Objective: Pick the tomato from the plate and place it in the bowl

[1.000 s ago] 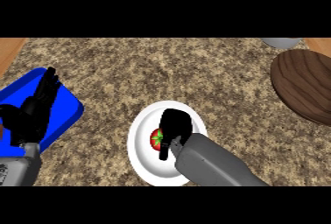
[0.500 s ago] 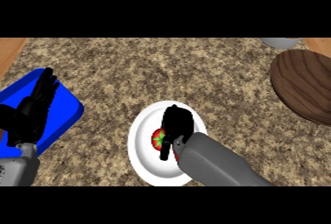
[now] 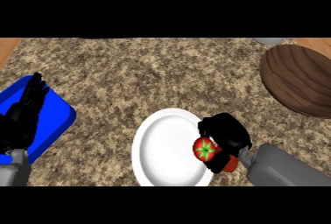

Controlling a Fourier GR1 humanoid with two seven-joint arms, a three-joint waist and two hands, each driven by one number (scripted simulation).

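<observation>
A red tomato (image 3: pixel 207 150) with a green stem is held in my right hand (image 3: pixel 226 134), whose fingers curl round it. It hangs over the right rim of the white plate (image 3: pixel 165 146), low in the middle of the view. The brown wooden bowl (image 3: pixel 300 78) lies at the upper right, well apart from the hand. My left hand (image 3: pixel 24 113) rests open at the left edge, fingers up, over the blue tray.
A blue tray (image 3: pixel 45 117) lies under the left hand at the left edge. A grey object (image 3: pixel 267 40) shows partly at the top edge above the bowl. The counter is speckled brown stone with wooden strips at the upper corners.
My right hand has moved to the right from the plate's middle to its right rim, carrying the tomato with it. The plate's centre is now bare. The left hand has barely moved.
</observation>
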